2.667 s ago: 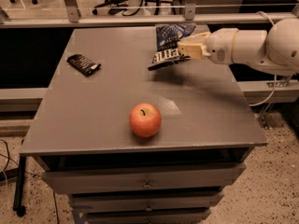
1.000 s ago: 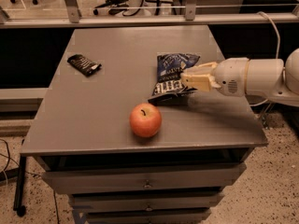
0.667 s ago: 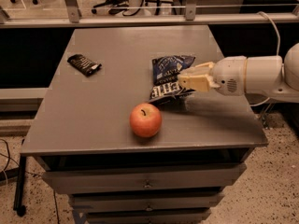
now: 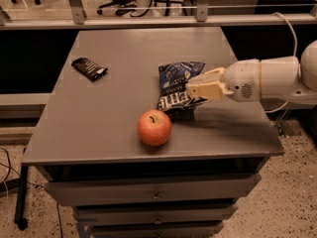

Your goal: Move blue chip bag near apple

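Blue foil is what we have our eyes on: the blue chip bag (image 4: 175, 79) is crumpled at the tool (image 4: 191, 90), which reaches in from the right side of the desk (image 4: 114, 113) on its white arm. We see the tool's tan fingers opening at the bag's right edge, so this is a release and not a firm hold. The bag's lower end, the dark band with white lettering, sits low, at or just above the desk top; we cannot tell whether it is touching. The apple (image 4: 154, 128) stands just beside that lower corner, to the front and left, with no gap showing between the two. By our reading the carry is all but finished and we are at the placing step. What comes next, we judge, is to let the bag settle flat, finish spreading the fingers, and lift away without nudging the apple, which could roll. A black wrapper (image 4: 89, 68) lies well apart at the back left, out of play.
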Robot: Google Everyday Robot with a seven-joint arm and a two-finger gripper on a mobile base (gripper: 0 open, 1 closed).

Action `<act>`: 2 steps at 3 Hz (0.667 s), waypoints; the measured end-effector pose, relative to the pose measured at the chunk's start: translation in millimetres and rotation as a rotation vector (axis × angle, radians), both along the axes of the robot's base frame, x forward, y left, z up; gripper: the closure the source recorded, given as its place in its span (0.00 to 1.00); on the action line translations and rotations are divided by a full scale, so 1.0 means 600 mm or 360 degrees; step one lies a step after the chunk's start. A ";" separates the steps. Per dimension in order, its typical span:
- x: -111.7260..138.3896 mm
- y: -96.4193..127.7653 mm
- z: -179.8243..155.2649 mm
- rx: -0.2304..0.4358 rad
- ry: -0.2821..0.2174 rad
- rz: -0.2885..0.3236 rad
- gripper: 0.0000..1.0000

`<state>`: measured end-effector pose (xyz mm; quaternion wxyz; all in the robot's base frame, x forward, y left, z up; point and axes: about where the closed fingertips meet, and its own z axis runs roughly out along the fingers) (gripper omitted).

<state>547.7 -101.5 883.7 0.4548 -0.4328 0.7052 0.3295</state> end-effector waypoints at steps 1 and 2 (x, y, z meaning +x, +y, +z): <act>0.000 0.002 -0.007 -0.0007 0.0021 0.0022 0.13; 0.016 -0.016 -0.015 -0.0054 -0.0015 -0.0022 0.00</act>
